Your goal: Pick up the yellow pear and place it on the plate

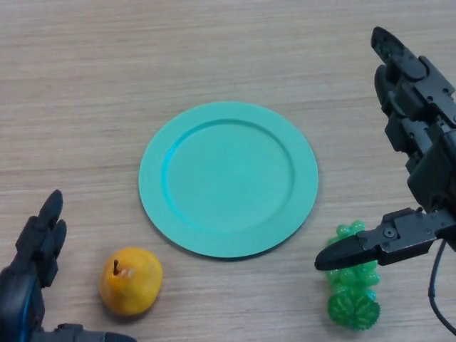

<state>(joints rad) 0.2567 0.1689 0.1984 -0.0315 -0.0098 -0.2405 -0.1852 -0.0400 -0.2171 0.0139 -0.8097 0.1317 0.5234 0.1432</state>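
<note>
A yellow pear (131, 280) with a dark stem lies on the wooden table, below and left of a teal plate (228, 178) that holds nothing. My left hand (32, 274) is open at the bottom left, its fingers straight just left of the pear, its thumb below it, not touching it. My right hand (420, 164) is open at the right edge, fingers pointing up and thumb reaching left above a bunch of green grapes (353, 285).
The green grapes lie at the bottom right, right of the plate's lower rim. The wooden table (107, 71) stretches beyond the plate on the far side and left.
</note>
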